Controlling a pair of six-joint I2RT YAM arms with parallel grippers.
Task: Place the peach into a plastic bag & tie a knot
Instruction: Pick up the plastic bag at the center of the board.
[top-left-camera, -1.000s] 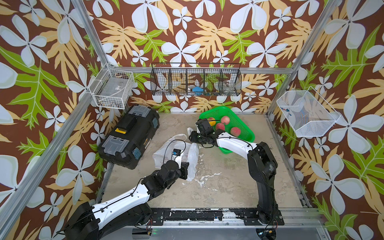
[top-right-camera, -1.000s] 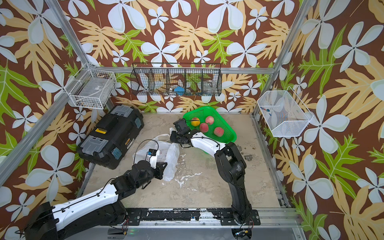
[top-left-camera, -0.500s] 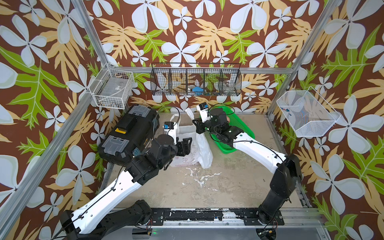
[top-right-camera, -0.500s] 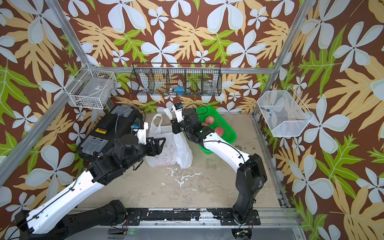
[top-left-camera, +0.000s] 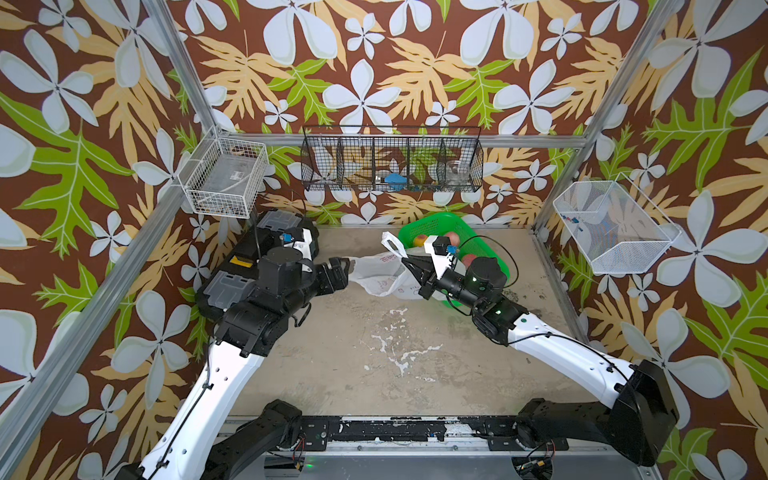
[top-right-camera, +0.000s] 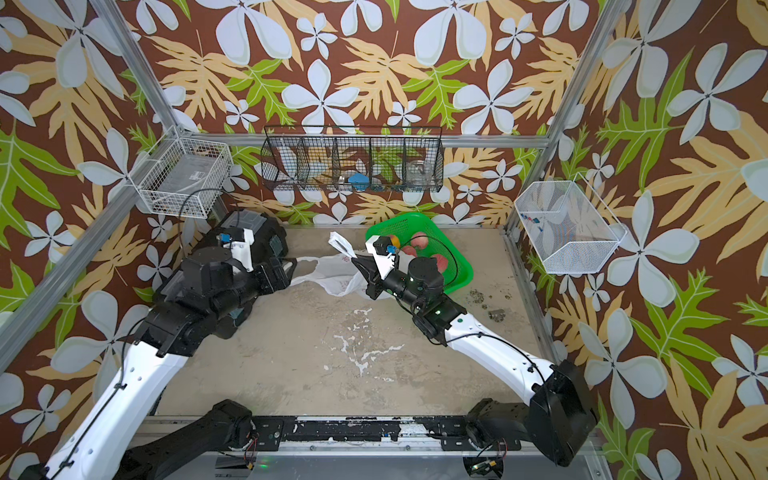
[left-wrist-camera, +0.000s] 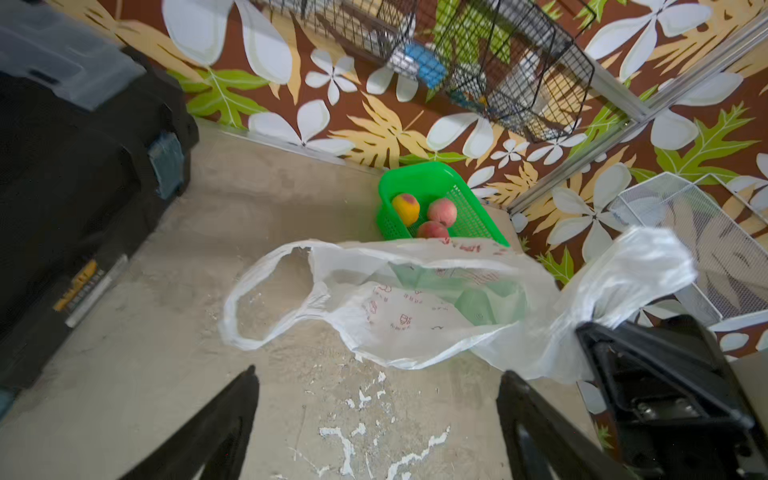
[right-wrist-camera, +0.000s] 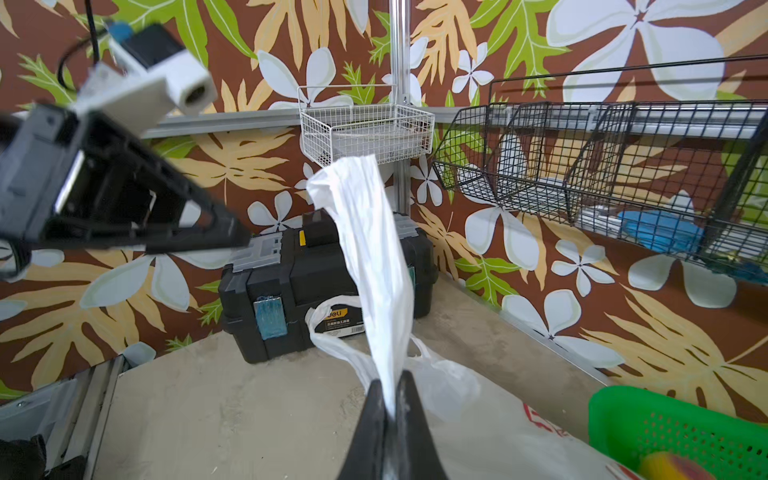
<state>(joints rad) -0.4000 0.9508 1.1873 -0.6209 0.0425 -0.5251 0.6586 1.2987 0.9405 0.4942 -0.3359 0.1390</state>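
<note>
- Half a second back the plastic bag (top-left-camera: 380, 278) hung upright between the two grippers. In both top views it has been lifted higher and is stretched sideways, its long axis running from the left gripper (top-left-camera: 347, 270) across to the right gripper (top-left-camera: 405, 262).
- Since then the left gripper has let go. Its arm is raised, forearm aimed at the bag's near end.
- In a top view the right arm reaches forward from its base, wrist turned in toward the bag (top-right-camera: 332, 278).
- Left wrist view: the jaws stand wide apart, released, with nothing between them. The free handle loop (left-wrist-camera: 266, 299) lies just ahead of them, and the bag's mouth gapes toward them. Beyond the bag, the peaches (left-wrist-camera: 442, 210) sit in the green basket (left-wrist-camera: 432, 174).
- Right wrist view: the jaws are clenched on the other handle (right-wrist-camera: 370, 249), which rises from the fingertips as a twisted strip pointing up and away. The bag's body lies just beyond the jaws, with the black toolbox (right-wrist-camera: 291, 299) farther ahead.
</note>
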